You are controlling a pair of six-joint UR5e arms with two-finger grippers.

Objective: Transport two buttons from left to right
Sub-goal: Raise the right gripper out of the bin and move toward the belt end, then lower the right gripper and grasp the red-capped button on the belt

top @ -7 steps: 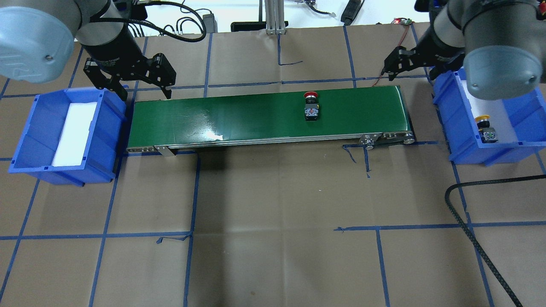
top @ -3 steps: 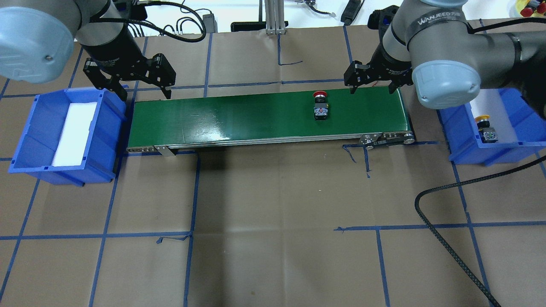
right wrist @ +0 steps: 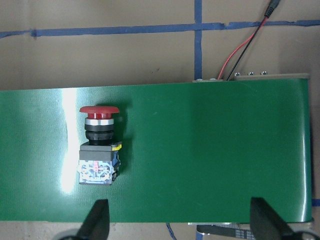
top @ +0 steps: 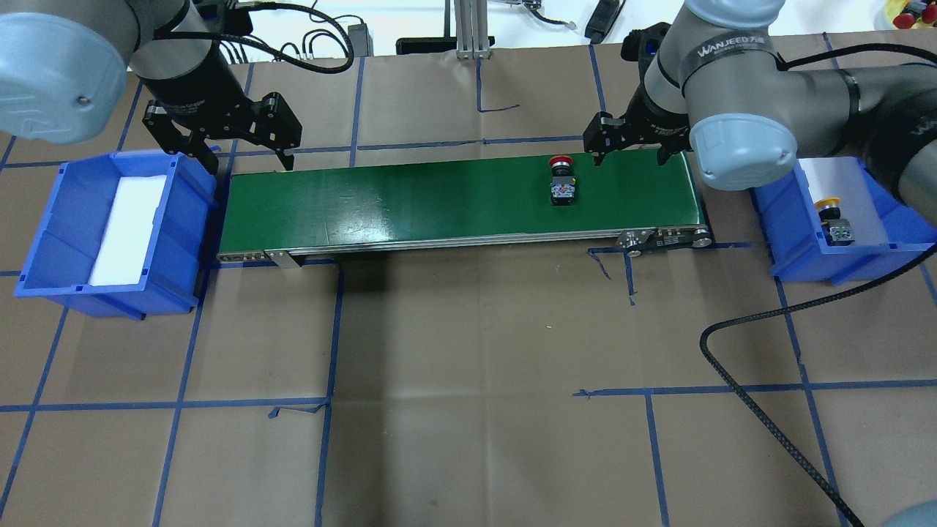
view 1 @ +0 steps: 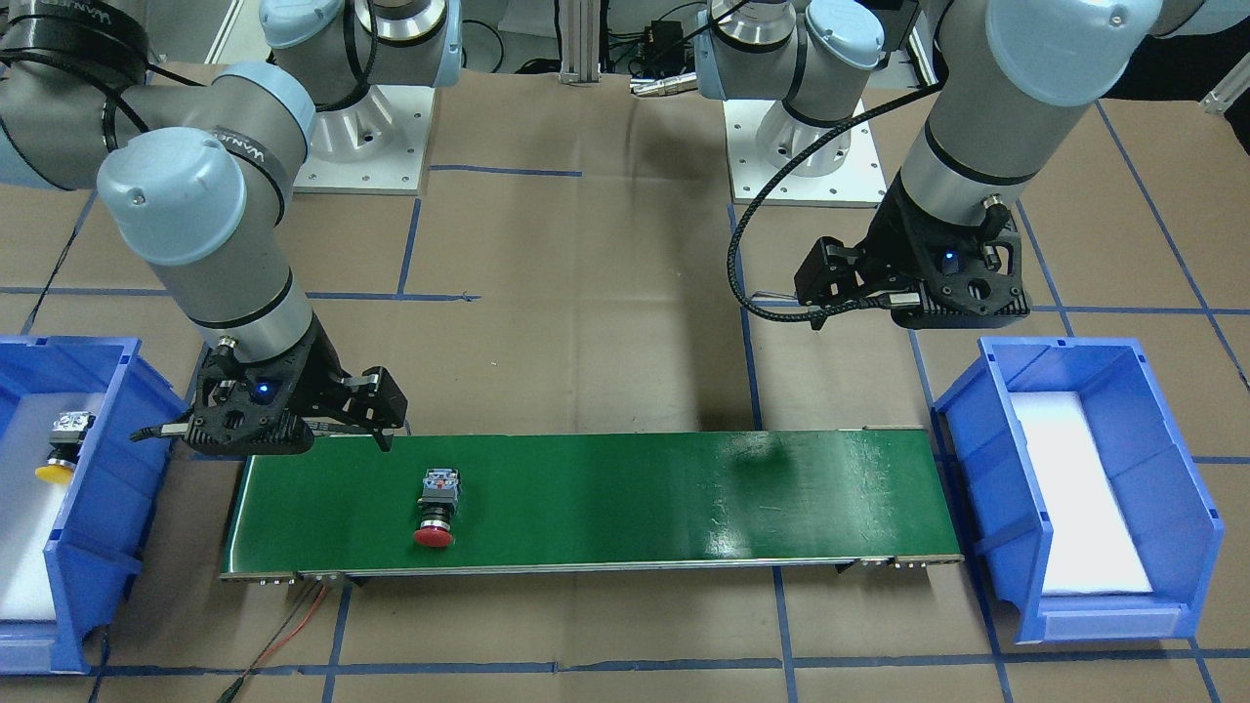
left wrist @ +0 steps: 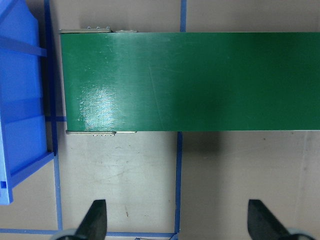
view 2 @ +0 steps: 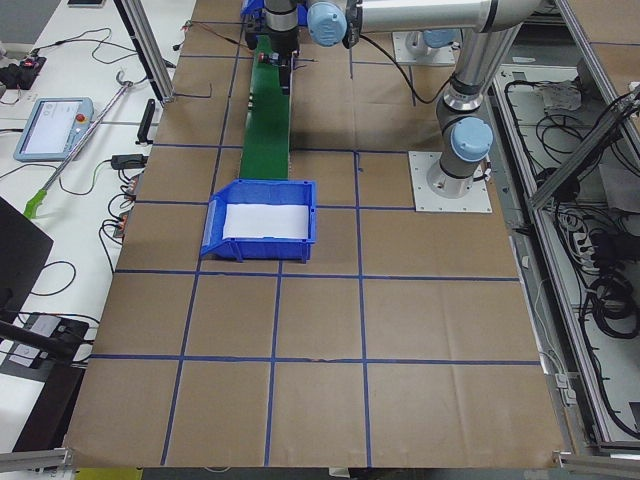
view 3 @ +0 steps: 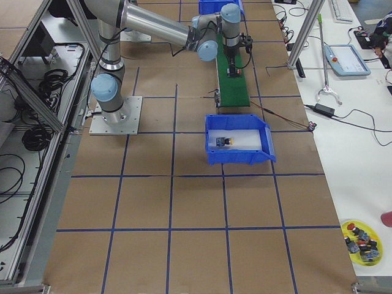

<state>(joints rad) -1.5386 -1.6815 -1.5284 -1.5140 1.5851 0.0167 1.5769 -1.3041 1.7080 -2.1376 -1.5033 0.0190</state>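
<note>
A red-capped button (top: 562, 181) (view 1: 437, 508) (right wrist: 100, 145) lies on its side on the green conveyor belt (top: 439, 197) (right wrist: 210, 150), toward the belt's right end. A yellow-capped button (top: 834, 219) (view 1: 63, 449) rests on white foam in the right blue bin (top: 805, 256). My right gripper (top: 631, 150) (right wrist: 178, 215) hovers open and empty at the belt's far edge, just right of the red button. Over the far corner of the belt's left end, my left gripper (top: 250, 157) (left wrist: 176, 215) is open with nothing between its fingers.
The left blue bin (top: 44, 249) holds only white foam. A black cable (top: 761, 410) loops over the paper at the near right. Red and black wires (right wrist: 240, 55) leave the belt's right end. A yellow dish of spare parts (view 3: 361, 236) sits on a side table.
My right arm has swung left from near the right bin to the belt's far edge. The red button has ridden the belt to the right. The left arm stayed still.
</note>
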